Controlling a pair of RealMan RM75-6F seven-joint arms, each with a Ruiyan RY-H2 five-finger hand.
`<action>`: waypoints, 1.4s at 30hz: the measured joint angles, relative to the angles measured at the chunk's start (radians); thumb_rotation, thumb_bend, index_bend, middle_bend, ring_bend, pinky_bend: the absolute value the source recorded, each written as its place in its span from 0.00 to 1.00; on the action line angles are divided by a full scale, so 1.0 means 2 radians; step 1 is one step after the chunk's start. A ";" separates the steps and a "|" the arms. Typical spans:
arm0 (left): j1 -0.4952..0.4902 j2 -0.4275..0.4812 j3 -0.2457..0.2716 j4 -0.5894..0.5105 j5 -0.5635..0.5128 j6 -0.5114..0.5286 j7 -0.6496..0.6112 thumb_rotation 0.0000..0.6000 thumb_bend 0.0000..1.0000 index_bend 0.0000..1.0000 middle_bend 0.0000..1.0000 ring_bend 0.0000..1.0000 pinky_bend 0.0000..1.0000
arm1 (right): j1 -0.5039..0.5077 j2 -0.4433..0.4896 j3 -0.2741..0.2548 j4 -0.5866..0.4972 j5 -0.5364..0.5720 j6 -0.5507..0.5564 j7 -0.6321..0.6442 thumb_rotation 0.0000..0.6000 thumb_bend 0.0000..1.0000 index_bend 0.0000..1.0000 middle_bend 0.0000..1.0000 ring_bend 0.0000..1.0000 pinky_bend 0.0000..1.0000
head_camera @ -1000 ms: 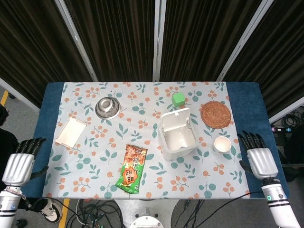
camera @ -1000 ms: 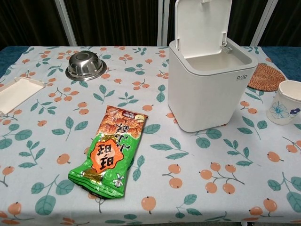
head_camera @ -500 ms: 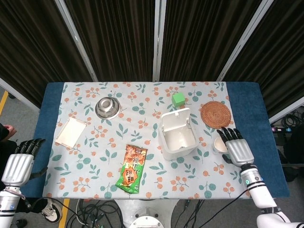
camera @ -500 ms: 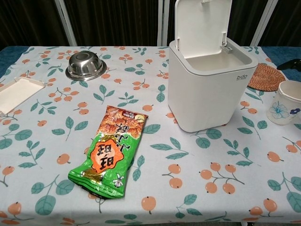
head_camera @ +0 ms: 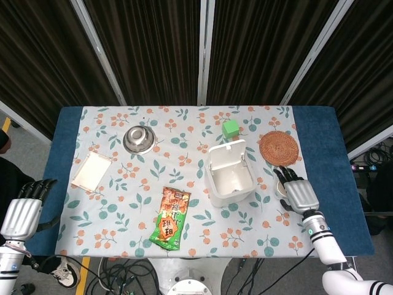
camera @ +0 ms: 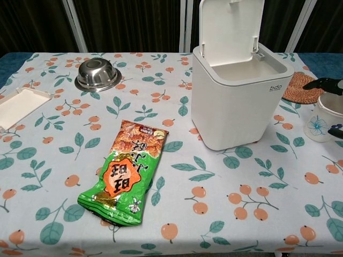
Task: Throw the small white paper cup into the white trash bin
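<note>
The small white paper cup (camera: 323, 120) with a blue flower print stands upright on the tablecloth, right of the white trash bin (camera: 238, 101). The bin's lid stands open. In the head view my right hand (head_camera: 298, 193) hovers over the cup (head_camera: 278, 187) and hides most of it. In the chest view its dark fingers (camera: 324, 82) reach over the cup's rim, and another fingertip shows at the cup's front right side. I see no firm grip. My left hand (head_camera: 23, 212) hangs with fingers apart, off the table's left edge, holding nothing.
A green and orange snack bag (head_camera: 170, 217) lies front centre. A steel bowl (head_camera: 139, 139) and a white rectangular tray (head_camera: 91, 170) sit at the left. A green cube (head_camera: 231, 128) stands behind the bin (head_camera: 230, 175), and a woven coaster (head_camera: 279, 147) lies behind the cup.
My right hand has moved left from the table's right edge to above the cup. The cup stays in place, and the left hand has barely moved.
</note>
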 measured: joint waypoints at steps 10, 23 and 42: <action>0.001 -0.002 0.001 0.008 0.006 0.004 -0.014 1.00 0.15 0.16 0.16 0.12 0.15 | -0.002 -0.012 -0.006 0.019 -0.013 0.027 0.014 1.00 0.32 0.19 0.27 0.28 0.45; 0.000 0.000 0.002 0.004 0.006 0.002 -0.016 1.00 0.15 0.16 0.16 0.12 0.16 | -0.016 0.018 -0.005 -0.003 -0.062 0.068 0.078 1.00 0.32 0.32 0.35 0.36 0.51; -0.001 0.002 0.002 0.001 0.008 0.003 -0.014 1.00 0.15 0.16 0.16 0.12 0.16 | -0.005 0.128 0.037 -0.196 -0.174 0.145 0.090 1.00 0.32 0.31 0.33 0.35 0.51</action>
